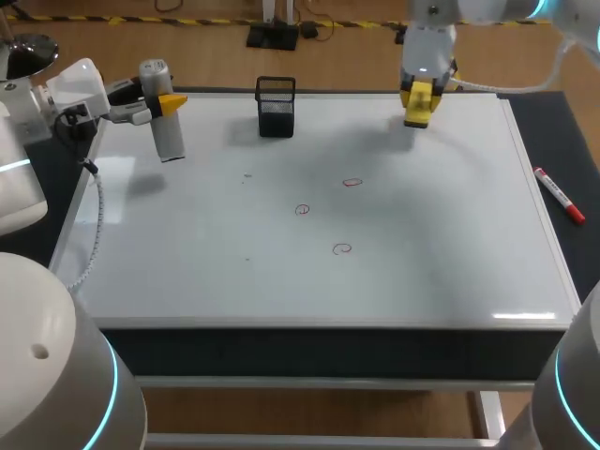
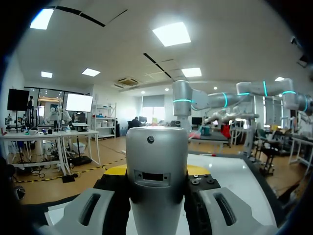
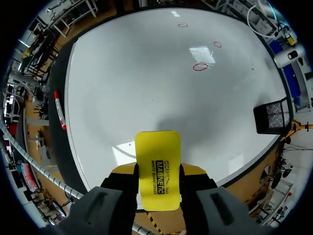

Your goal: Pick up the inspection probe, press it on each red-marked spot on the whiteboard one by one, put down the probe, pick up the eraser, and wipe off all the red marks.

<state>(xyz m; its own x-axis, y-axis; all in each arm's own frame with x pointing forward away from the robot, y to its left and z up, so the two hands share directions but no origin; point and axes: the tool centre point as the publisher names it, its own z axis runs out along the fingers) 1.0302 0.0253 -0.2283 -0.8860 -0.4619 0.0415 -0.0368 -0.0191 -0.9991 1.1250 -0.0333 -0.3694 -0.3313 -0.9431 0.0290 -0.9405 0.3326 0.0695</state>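
My left jaws are pinched on the inspection probe (image 2: 156,196), one yellow-tipped finger (image 2: 117,171) on each side of its barrel. The probe (image 1: 165,111) is a smooth silver-grey cylinder with a rounded cap, a small dark dot and a narrow slot on its side. Its long axis stands close to upright, crossing my fingers, with the lower end pointing down at the far left corner of the whiteboard (image 1: 281,272). My right jaws are pinched on the eraser (image 3: 157,156), gripping its two long edges. The eraser (image 1: 418,101) is a flat bright yellow block with rounded corners and a few lines of black print on its face. Its long axis runs out along my fingers and points down at the far right part of the whiteboard (image 3: 146,73). Three small red marks (image 1: 352,182) (image 1: 302,210) (image 1: 342,248) lie near the board's middle, well apart from both tools. A black mesh holder (image 1: 276,106) stands at the far edge between my two arms. A red marker (image 1: 560,195) lies on the dark table (image 1: 562,141) just beside the board's right edge.
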